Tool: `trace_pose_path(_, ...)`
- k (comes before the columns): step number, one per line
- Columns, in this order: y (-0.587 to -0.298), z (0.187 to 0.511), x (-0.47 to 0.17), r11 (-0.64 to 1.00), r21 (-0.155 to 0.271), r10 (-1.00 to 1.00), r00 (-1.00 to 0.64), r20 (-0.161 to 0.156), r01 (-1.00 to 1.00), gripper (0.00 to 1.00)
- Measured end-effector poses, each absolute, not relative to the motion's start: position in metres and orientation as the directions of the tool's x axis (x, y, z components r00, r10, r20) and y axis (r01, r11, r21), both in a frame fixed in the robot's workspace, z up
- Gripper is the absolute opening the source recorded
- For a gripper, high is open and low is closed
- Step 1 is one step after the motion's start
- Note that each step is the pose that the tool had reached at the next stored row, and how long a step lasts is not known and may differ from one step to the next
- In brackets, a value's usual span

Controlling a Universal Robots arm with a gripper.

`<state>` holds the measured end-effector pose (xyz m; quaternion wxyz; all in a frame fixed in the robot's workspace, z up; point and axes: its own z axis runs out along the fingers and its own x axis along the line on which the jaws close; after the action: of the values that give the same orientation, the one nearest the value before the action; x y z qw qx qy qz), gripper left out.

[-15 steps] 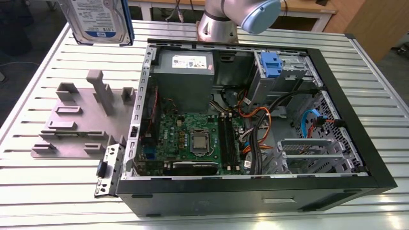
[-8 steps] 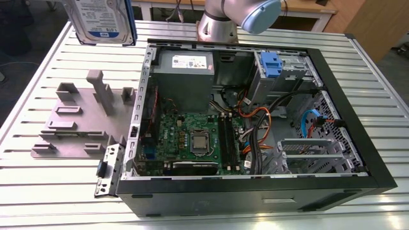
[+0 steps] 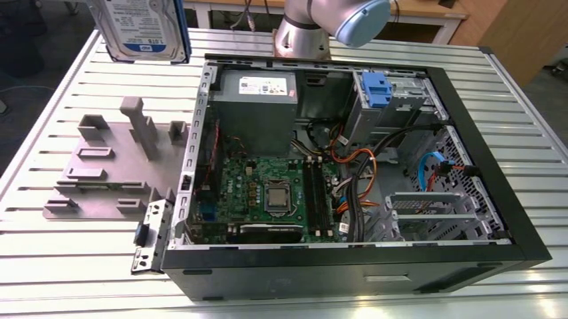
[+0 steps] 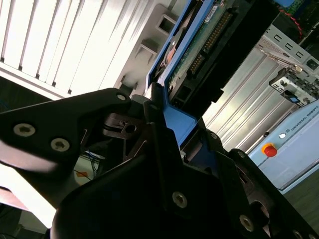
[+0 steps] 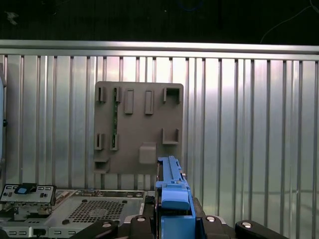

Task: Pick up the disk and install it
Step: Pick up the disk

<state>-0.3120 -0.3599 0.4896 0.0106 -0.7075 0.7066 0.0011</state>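
The disk [image 3: 142,30], a silver drive with a white-and-blue label in a blue carrier, hangs in the air at the exterior view's far left, above the table behind the grey fixture plate. In the second wrist view my gripper [image 4: 163,117] is shut on the carrier's blue edge, and the disk's [image 4: 199,45] circuit-board side faces the camera. In the first wrist view the blue carrier [image 5: 172,191] stands edge-on between my black fingers [image 5: 209,220], above the fixture plate.
The open computer case [image 3: 497,153] lies on the slatted metal table [image 3: 53,259]. Inside it are a blue bracket [image 3: 376,90] on the drive bay, a grey power supply [image 3: 257,106] and the motherboard [image 3: 266,193]. A grey fixture plate [image 3: 106,166] lies beside the case.
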Motion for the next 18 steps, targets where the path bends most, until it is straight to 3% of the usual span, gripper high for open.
trace_pose_path(18,-0.373,0.490,-0.301,-0.001,-0.013,-1.000,0.001,-0.017,-1.000,0.36)
